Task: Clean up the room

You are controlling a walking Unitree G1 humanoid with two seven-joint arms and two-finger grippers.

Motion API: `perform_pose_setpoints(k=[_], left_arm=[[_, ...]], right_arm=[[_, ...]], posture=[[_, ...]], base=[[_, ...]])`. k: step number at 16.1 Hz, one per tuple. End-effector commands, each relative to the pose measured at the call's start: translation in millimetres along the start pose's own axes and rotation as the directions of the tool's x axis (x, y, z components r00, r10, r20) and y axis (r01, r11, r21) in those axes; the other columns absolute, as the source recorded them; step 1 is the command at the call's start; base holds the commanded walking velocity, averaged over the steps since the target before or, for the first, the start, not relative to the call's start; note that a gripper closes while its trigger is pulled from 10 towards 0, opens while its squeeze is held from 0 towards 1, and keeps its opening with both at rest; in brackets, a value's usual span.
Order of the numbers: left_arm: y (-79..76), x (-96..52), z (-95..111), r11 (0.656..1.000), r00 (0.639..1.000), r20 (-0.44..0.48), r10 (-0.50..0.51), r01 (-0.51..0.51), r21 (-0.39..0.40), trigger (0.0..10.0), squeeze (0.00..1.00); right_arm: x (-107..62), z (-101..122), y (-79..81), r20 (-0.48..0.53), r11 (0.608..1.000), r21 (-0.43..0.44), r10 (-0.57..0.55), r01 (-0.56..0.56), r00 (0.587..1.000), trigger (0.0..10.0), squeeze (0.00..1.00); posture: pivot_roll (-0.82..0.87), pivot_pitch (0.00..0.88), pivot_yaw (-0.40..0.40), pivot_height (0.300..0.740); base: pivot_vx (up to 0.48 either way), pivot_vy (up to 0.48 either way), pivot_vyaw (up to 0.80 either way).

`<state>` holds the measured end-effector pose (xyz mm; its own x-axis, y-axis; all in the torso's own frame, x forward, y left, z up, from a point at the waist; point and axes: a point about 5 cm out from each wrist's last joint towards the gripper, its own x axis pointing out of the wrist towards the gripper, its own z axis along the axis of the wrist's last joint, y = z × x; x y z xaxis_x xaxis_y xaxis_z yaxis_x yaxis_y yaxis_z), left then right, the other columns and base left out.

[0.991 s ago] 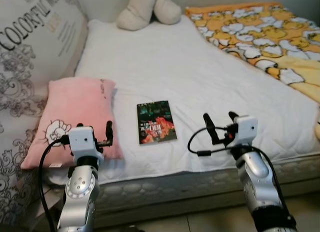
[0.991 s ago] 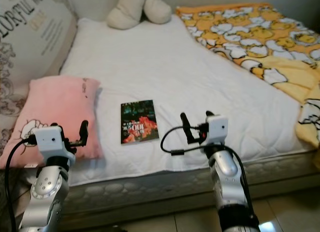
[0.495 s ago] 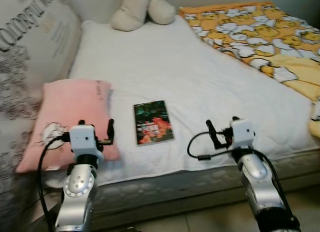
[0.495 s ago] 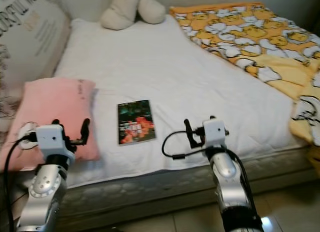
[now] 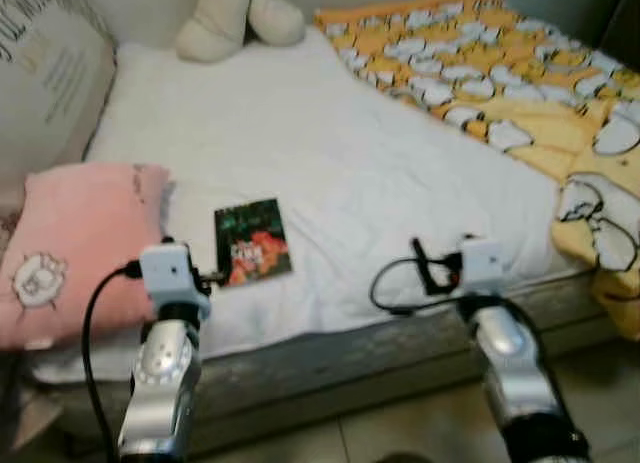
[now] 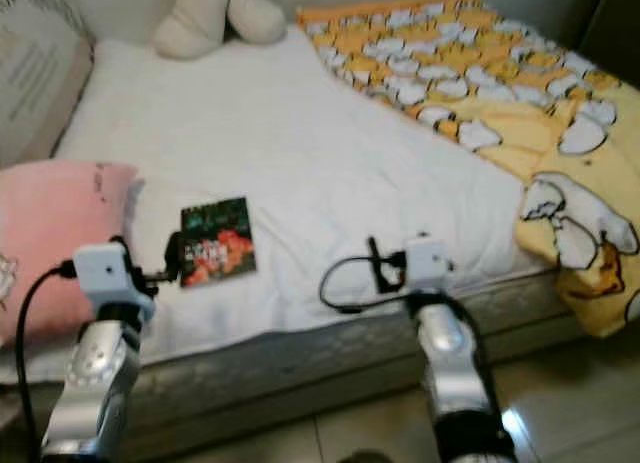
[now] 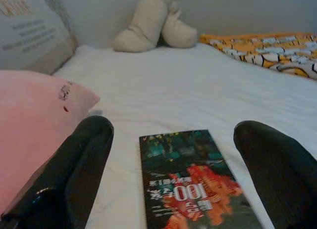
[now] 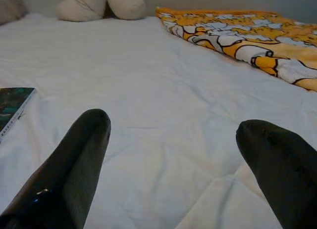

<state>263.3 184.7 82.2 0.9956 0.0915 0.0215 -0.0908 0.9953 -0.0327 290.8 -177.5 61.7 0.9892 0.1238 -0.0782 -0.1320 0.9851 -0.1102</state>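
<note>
We see the left gripper [image 7: 173, 155] held low over the near edge of the bed [image 5: 330, 153], fingers [image 7: 81, 160] spread wide and holding nothing; the book [image 7: 190, 182] lies flat on the sheet between and just beyond them, untouched, beside the pink pillow [image 5: 75, 233]. Our right gripper [image 8: 173, 155] hovers over bare sheet, its fingers wide apart and empty too. A plush toy [image 5: 235, 18] sits at the far end, a yellow blanket [image 5: 500, 73] on the right.
</note>
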Motion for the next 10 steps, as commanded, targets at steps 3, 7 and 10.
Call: perform_pose_setpoints(k=[3,7,10], left_arm=[[-4.9,5.2,0.4,1.0,1.0,-0.01,-0.019,0.019,0.0,10.0,0.0],[-4.9,10.5,0.8,1.0,1.0,-0.014,-0.028,0.028,0.005,10.0,0.0],[-7.3,11.9,1.1,1.0,0.999,-0.015,-0.03,0.03,0.0,10.0,0.0]], right_arm=[[1.9,3.2,-9.6,0.001,1.0,-0.008,-0.017,0.017,1.0,10.0,0.0],[2.5,4.4,-8.6,0.01,1.0,-0.015,-0.013,0.013,1.0,10.0,0.0],[1.9,3.3,-9.0,0.008,0.999,-0.025,-0.02,0.021,1.0,10.0,0.0]], posture=[[-0.13,0.0,0.1,0.74],[-0.14,0.0,0.107,0.74],[-0.14,0.0,0.11,0.74]], base=[[0.082,-0.424,0.0],[0.309,-0.364,0.0],[0.35,-0.324,0.0]])
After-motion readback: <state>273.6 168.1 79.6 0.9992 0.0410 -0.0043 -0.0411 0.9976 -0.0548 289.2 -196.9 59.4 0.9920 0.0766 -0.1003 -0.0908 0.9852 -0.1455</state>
